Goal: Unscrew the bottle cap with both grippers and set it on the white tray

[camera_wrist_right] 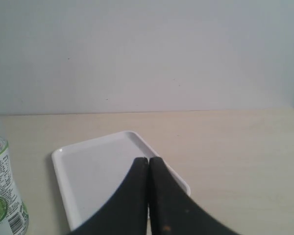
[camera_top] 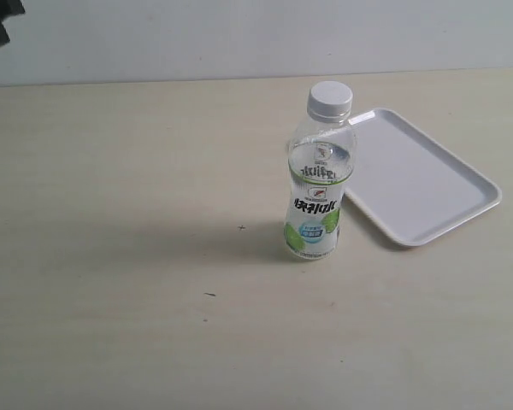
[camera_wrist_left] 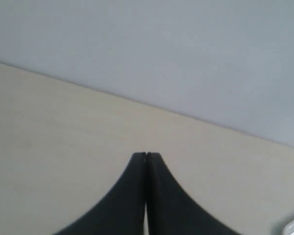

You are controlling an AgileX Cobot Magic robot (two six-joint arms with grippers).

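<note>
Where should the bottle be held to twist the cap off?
Probably around the labelled middle of the bottle, coming from the side away from the tray, which lies close beside it. It stands upright, so that leaves the cap on top free.

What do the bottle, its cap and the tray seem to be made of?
The bottle looks like thin clear plastic: the table shows through its wall, and a glossy white-and-green printed label wraps it. The cap seems to be opaque white plastic with a ribbed side. The tray is smooth and white, probably moulded plastic, judging by its rounded corners and low rim.
</note>
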